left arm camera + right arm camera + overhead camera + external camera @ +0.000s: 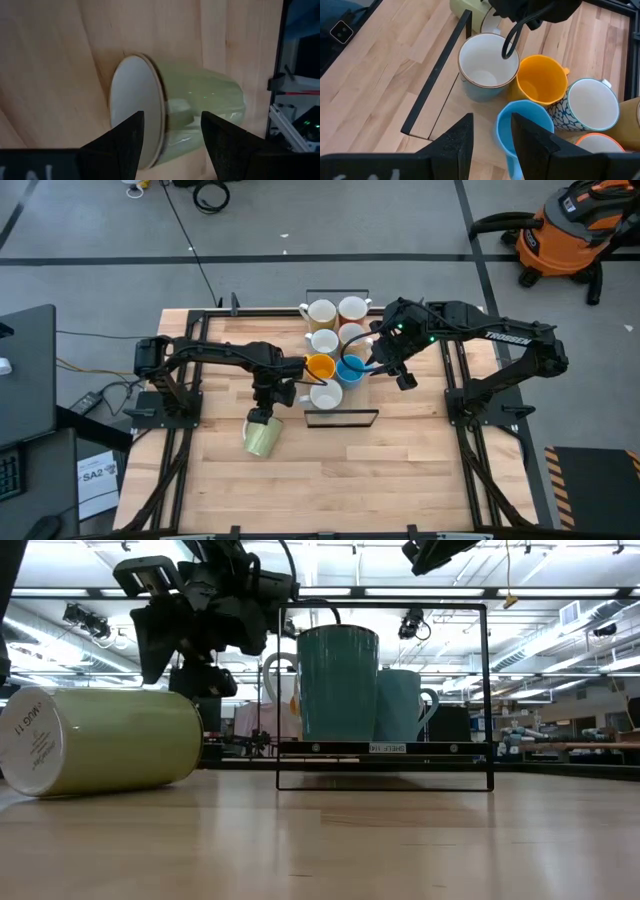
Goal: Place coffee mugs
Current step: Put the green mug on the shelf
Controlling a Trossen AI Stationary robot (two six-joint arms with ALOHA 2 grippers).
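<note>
The step in hand looks like the pick-up of the last stray mug. A pale green mug (262, 437) lies on its side on the wooden bench (400, 470), left of centre and below the middle of the high view, apart from the cluster. The other mugs stand upright at the centre of that view inside a black wire frame (341, 418): two tan-yellow mugs (321, 313) at the top, then a white mug (322, 341), a pale pinkish-tan mug, an orange mug (319, 366), a blue mug (351, 368) and a pale teal mug (326, 395) at the lower edge.

The left pincer (172, 131) hovers directly over the fallen mug with its fingers partly apart, straddling the white base and the green wall without touching either. The next move likely calls for a descent and a firm close across the rounded body, which may roll, then a turn upright toward the frame.

The left arm reaches from the left edge toward centre, wrist bent downward. The right pincer (491, 137) hangs above the blue mug, its fingers partly apart and holding nothing, the arm folded in from the right.
</note>
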